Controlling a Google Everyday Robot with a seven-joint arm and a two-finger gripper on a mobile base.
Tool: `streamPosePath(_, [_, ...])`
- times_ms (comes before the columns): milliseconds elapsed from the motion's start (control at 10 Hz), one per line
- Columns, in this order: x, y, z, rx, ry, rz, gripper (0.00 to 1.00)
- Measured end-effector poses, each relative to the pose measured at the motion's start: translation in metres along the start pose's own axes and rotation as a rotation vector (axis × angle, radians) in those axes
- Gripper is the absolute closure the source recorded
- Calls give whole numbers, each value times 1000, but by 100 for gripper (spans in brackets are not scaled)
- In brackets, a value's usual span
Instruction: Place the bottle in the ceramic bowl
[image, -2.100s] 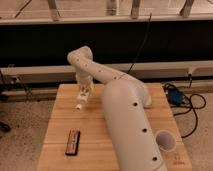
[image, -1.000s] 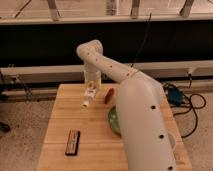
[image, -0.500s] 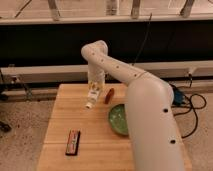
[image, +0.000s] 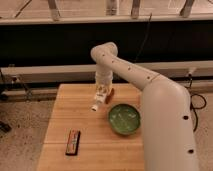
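The bottle (image: 98, 99), slim and pale with a white cap and a tan label, hangs tilted with its cap pointing down-left. My gripper (image: 102, 91) is shut on the bottle and holds it above the wooden table (image: 65, 112), just left of the bowl. The ceramic bowl (image: 124, 119) is round, dark green and glossy, and sits on the table right of centre. Nothing shows inside it. My white arm (image: 150, 95) reaches in from the lower right and hides the table's right side.
A reddish-brown oblong item (image: 110, 94) lies on the table just behind the gripper. A dark rectangular item (image: 73, 142) lies near the front left. A dark wall and a pale rail run behind the table.
The gripper has carried the bottle rightward, from the table's far left toward the bowl. The arm has swung right, uncovering the green bowl.
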Motion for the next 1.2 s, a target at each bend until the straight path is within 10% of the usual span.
streamPosePath(1200, [-11,105,-4,30,-56,106,100])
